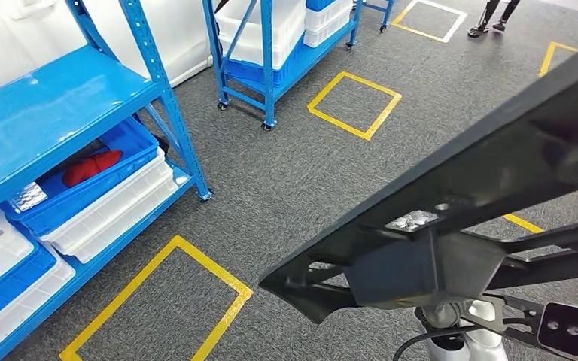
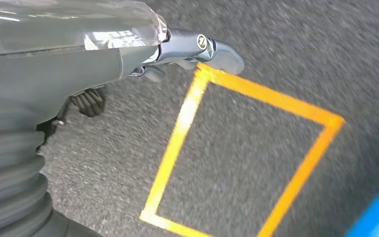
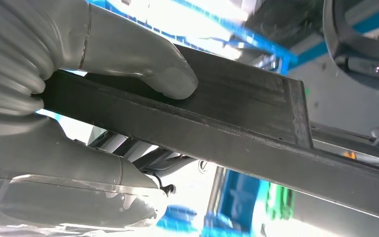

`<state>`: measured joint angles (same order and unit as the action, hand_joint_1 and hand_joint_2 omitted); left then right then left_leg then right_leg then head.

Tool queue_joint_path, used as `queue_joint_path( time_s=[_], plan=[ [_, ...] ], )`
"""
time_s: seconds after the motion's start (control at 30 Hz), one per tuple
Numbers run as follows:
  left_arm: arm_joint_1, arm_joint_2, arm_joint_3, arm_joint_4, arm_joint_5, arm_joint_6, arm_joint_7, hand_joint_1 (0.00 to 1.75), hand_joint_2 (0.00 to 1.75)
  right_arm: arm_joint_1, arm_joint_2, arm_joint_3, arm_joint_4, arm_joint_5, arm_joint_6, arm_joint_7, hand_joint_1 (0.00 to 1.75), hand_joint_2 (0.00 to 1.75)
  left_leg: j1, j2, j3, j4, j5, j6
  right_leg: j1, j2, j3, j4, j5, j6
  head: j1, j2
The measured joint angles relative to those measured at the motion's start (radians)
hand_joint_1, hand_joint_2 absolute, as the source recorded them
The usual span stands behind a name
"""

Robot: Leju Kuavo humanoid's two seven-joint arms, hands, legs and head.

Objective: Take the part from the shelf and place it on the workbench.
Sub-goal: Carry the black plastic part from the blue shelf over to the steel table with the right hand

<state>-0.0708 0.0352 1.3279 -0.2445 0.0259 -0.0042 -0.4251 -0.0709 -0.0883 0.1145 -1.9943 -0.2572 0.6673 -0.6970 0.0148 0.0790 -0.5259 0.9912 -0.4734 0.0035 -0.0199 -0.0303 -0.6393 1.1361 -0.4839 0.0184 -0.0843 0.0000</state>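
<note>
1. Already the part (image 1: 451, 195) is off the shelf. It is a long black metal frame, and it stretches from the lower middle of the head view up to the right edge.
2. The right hand (image 3: 74, 106) holds it. In the right wrist view the thick grey thumb (image 3: 170, 79) presses on one flat side of the black bar, and the rest of the hand sits on the other side, so the bar is pinched between them.
3. The left hand (image 2: 177, 49) holds nothing. In the left wrist view it hangs over the grey carpet (image 2: 256, 163), near a corner of a yellow tape square (image 2: 197, 113). Its fingers look loosely curled and a bit apart, but the picture is blurry, so I am not sure.
4. The blue shelf (image 1: 53, 113) stands at the left of the head view. It has blue and white bins (image 1: 113, 203) on its lower level, and a red thing (image 1: 90, 167) lies in one blue bin.
5. A second blue rack on wheels (image 1: 271, 53) stands at the top middle.
6. I cannot see a workbench in these pictures. So I think the taking is done and the placing is still left. The robot most likely has to carry the part to the bench and set it down.
</note>
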Motion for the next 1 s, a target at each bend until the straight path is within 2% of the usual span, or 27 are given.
queue_joint_path(
  time_s=[0.03,0.07,0.1,0.17,0.23,0.3,0.33,0.37,0.4,0.43,0.47,0.53,0.57,0.6,0.63,0.67,0.7,0.77,0.8,0.83,0.87,0.9,0.93,0.97,1.0],
  plan=[
    [-0.002,0.005,0.000,0.000,0.000,-0.002,-0.002,0.00,1.75,-0.013,0.002,0.012,0.001,0.000,-0.023,0.000,1.75,1.75,-0.002,0.010,0.001,0.003,-0.004,-0.006,0.002,-0.015,0.030,-0.058,0.017,-0.006,0.000,0.000],
    [-0.004,0.012,0.000,0.000,0.000,-0.003,-0.001,0.00,1.75,-0.025,0.004,0.027,0.001,0.000,-0.050,0.000,1.75,1.75,-0.005,0.019,0.003,0.005,-0.006,-0.012,0.005,-0.025,0.048,-0.094,0.024,-0.013,0.000,0.000],
    [-0.005,0.018,0.000,0.000,0.000,-0.001,0.004,0.00,1.75,-0.036,0.006,0.042,0.002,-0.001,-0.079,0.000,1.75,1.75,-0.007,0.027,0.004,0.005,-0.008,-0.019,0.009,-0.026,0.051,-0.105,0.022,-0.021,0.000,0.000],
    [-0.008,0.028,-0.001,0.000,-0.002,0.007,0.018,0.00,1.75,-0.055,0.010,0.080,0.004,-0.001,-0.142,0.000,1.75,1.75,-0.005,0.039,0.007,0.005,-0.010,-0.033,0.011,-0.004,0.047,-0.106,0.026,-0.034,0.000,0.000],
    [-0.009,0.034,-0.004,0.000,-0.001,0.012,0.030,0.00,1.75,-0.075,0.010,0.115,0.005,-0.003,-0.197,0.000,1.75,1.75,0.000,0.006,-0.003,0.034,-0.036,-0.043,0.009,0.016,0.046,-0.111,0.032,-0.047,0.000,0.000],
    [-0.003,0.042,-0.005,0.000,-0.002,0.014,0.032,0.00,1.75,-0.088,0.009,0.140,0.005,-0.010,-0.233,0.000,1.75,1.75,0.003,-0.047,-0.051,0.144,-0.100,-0.047,0.010,0.036,0.045,-0.114,0.035,-0.056,0.000,0.000],
    [0.001,0.047,-0.005,0.000,-0.004,0.014,0.032,0.00,1.75,-0.088,0.008,0.147,0.005,-0.013,-0.244,0.000,1.75,1.75,0.004,-0.061,-0.086,0.218,-0.133,-0.047,0.012,0.047,0.043,-0.113,0.036,-0.059,0.000,0.000],
    [0.004,0.051,-0.005,0.000,-0.005,0.014,0.030,0.00,1.75,-0.085,0.008,0.152,0.005,-0.015,-0.249,0.000,1.75,1.75,0.003,-0.067,-0.117,0.279,-0.152,-0.046,0.014,0.058,0.043,-0.113,0.036,-0.060,0.000,0.000],
    [0.007,0.055,-0.005,0.000,-0.004,0.013,0.029,0.00,1.75,-0.080,0.007,0.154,0.005,-0.016,-0.249,0.000,1.75,1.75,0.003,-0.070,-0.134,0.309,-0.152,-0.044,0.016,0.071,0.043,-0.113,0.036,-0.061,0.000,0.000],
    [0.009,0.057,-0.005,0.000,-0.003,0.013,0.028,0.00,1.75,-0.075,0.005,0.156,0.005,-0.016,-0.247,0.000,1.75,1.75,0.003,-0.072,-0.131,0.295,-0.129,-0.041,0.017,0.084,0.044,-0.112,0.036,-0.061,0.000,0.000],
    [0.010,0.059,-0.005,0.000,-0.002,0.012,0.027,0.00,1.75,-0.072,0.005,0.156,0.005,-0.016,-0.240,0.000,1.75,1.75,0.003,-0.077,-0.111,0.244,-0.092,-0.037,0.018,0.097,0.045,-0.111,0.036,-0.061,0.000,0.000],
    [0.012,0.065,-0.005,0.000,-0.002,0.010,0.024,0.00,1.75,-0.061,0.003,0.157,0.001,-0.012,-0.208,0.000,1.75,1.75,0.003,-0.114,-0.052,0.102,-0.020,-0.026,0.020,0.122,0.046,-0.109,0.036,-0.059,0.000,0.000],
    [0.013,0.067,-0.005,0.000,-0.005,0.009,0.022,0.00,1.75,-0.049,0.003,0.154,-0.002,-0.009,-0.180,0.000,1.75,1.75,0.003,-0.132,-0.031,0.052,-0.004,-0.023,0.020,0.133,0.044,-0.108,0.037,-0.055,0.000,0.000],
    [0.015,0.070,-0.005,0.000,-0.011,0.010,0.022,0.00,1.75,-0.034,0.004,0.149,-0.005,-0.005,-0.145,0.000,1.75,1.75,0.002,-0.144,-0.020,0.025,-0.001,-0.021,0.018,0.142,0.041,-0.108,0.038,-0.049,0.000,0.000],
    [0.016,0.072,-0.004,0.000,-0.016,0.012,0.022,0.00,1.75,-0.017,0.005,0.140,-0.007,-0.003,-0.108,0.000,1.75,1.75,0.000,-0.143,-0.016,0.018,-0.004,-0.019,0.016,0.152,0.038,-0.108,0.040,-0.042,0.000,0.000],
    [0.016,0.073,-0.004,0.000,-0.022,0.015,0.022,0.00,1.75,-0.004,0.009,0.129,-0.008,-0.001,-0.072,0.000,1.75,1.75,-0.001,-0.133,-0.013,0.013,-0.002,-0.016,0.013,0.163,0.035,-0.110,0.043,-0.034,0.000,0.000],
    [0.017,0.073,-0.003,0.000,-0.024,0.020,0.022,0.00,1.75,0.006,0.014,0.115,-0.006,0.000,-0.043,0.000,1.75,1.75,-0.001,-0.122,-0.011,0.007,0.001,-0.010,0.013,0.156,0.033,-0.108,0.043,-0.029,0.000,0.000],
    [0.021,0.073,-0.001,0.000,-0.024,0.027,0.021,0.00,1.75,0.016,0.025,0.087,-0.002,0.001,-0.008,0.000,1.75,1.75,0.002,-0.096,-0.005,-0.005,0.008,0.002,0.017,0.105,0.012,-0.065,0.012,-0.020,0.000,0.000],
    [0.025,0.072,0.000,0.000,-0.024,0.028,0.019,0.00,1.75,0.022,0.030,0.074,0.001,0.000,0.006,0.000,1.75,1.75,0.001,-0.082,-0.004,-0.009,0.010,0.007,0.016,0.071,-0.012,-0.014,-0.018,-0.017,0.000,0.000],
    [0.031,0.072,0.002,0.000,-0.024,0.029,0.016,0.00,1.75,0.031,0.035,0.062,0.004,-0.002,0.020,0.000,1.75,1.75,-0.001,-0.070,-0.004,-0.009,0.009,0.010,0.015,0.051,-0.043,0.049,-0.051,-0.014,0.000,0.000],
    [0.036,0.072,0.004,0.000,-0.024,0.030,0.014,0.00,1.75,0.041,0.040,0.049,0.008,-0.005,0.034,0.000,1.75,1.75,-0.002,-0.058,-0.005,-0.008,0.008,0.011,0.012,0.043,-0.072,0.110,-0.077,-0.011,0.000,0.000],
    [0.040,0.072,0.005,0.000,-0.024,0.030,0.012,0.00,1.75,0.052,0.043,0.035,0.013,-0.008,0.044,0.000,1.75,1.75,-0.003,-0.045,-0.005,-0.008,0.007,0.011,0.009,0.039,-0.090,0.148,-0.087,-0.008,0.000,0.000],
    [0.043,0.073,0.007,0.000,-0.024,0.031,0.011,0.00,1.75,0.060,0.046,0.023,0.018,-0.011,0.051,0.000,1.75,1.75,-0.004,-0.033,-0.005,-0.007,0.006,0.010,0.007,0.036,-0.091,0.152,-0.079,-0.007,0.000,0.000],
    [0.045,0.073,0.010,0.000,-0.024,0.031,0.010,0.00,1.75,0.064,0.047,0.012,0.022,-0.014,0.054,0.000,1.75,1.75,-0.004,-0.020,-0.005,-0.005,0.005,0.009,0.006,0.030,-0.070,0.117,-0.055,-0.007,0.000,0.000],
    [0.047,0.073,0.012,0.000,-0.024,0.030,0.011,0.00,1.75,0.065,0.048,0.003,0.026,-0.017,0.054,0.000,1.75,1.75,-0.004,-0.009,-0.004,-0.004,0.003,0.007,0.006,0.017,-0.032,0.052,-0.023,-0.008,0.000,0.000]
  ],
)
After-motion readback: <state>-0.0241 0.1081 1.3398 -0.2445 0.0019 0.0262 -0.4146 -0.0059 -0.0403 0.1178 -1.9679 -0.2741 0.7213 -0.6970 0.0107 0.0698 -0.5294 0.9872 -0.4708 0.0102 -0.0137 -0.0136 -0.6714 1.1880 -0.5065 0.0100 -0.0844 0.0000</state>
